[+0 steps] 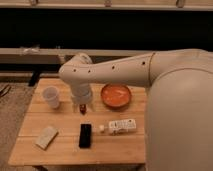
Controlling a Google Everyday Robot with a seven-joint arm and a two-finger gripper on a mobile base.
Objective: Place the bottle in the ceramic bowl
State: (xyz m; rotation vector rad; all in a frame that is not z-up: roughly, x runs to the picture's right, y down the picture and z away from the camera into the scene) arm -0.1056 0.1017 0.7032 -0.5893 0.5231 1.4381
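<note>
The small white oblong bottle (122,126) with rows of dark marks lies on its side on the wooden table (60,152), right of centre near the front. The orange-red ceramic bowl (116,95) stands behind it, toward the back right of the table, and holds nothing that I can see. My arm reaches in from the right and bends down over the middle of the table. My gripper (82,104) points down at the end of it, left of the bowl and behind and left of the bottle, right above a small dark-red bottle-like thing (82,108). It is apart from the bottle.
A white translucent cup (51,96) stands at the back left. A black slab (85,135) lies at the front centre, with the bottle's pale cap pointing towards it. A pale flat packet (47,137) lies at the front left. A dark bench runs behind the table.
</note>
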